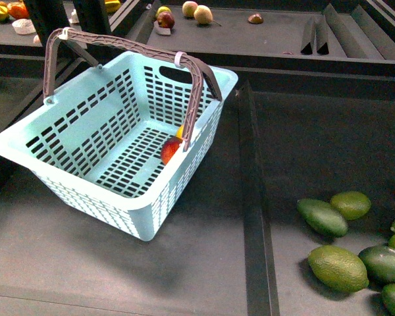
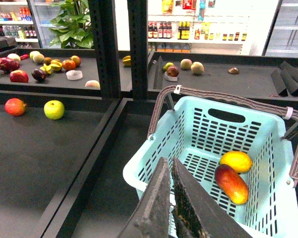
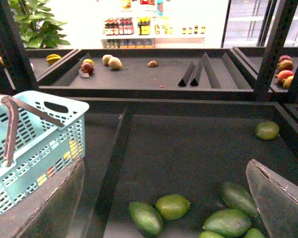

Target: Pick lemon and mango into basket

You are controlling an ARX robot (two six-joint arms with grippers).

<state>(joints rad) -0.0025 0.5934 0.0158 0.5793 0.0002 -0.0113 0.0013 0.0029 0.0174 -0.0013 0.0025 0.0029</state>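
Now the basket (image 1: 85,141) sits tilted in the left half of the front view, on a dark shelf (image 1: 204,263); its two brown handles (image 1: 197,99) stand up over it; down inside it, by the right wall, lie the mango (image 1: 169,150) and the lemon (image 1: 180,132), touching each other; in the left wrist view the lemon (image 2: 236,161) is the yellow one and the mango (image 2: 231,183) is the red and orange one just below it, both on the basket (image 2: 208,134) floor; the left gripper (image 2: 170,198) shows at the bottom middle of that view, with its two fingers pressed together and nothing in them, just over the near rim; the right gripper (image 3: 164,198) shows at the bottom of its own view, with its fingers far apart and nothing between them; under it lie green fruits (image 3: 173,206) on the dark shelf; the basket (image 3: 44,144) is at the left edge there; more green fruits (image 1: 338,268) sit at the lower right of the front view.
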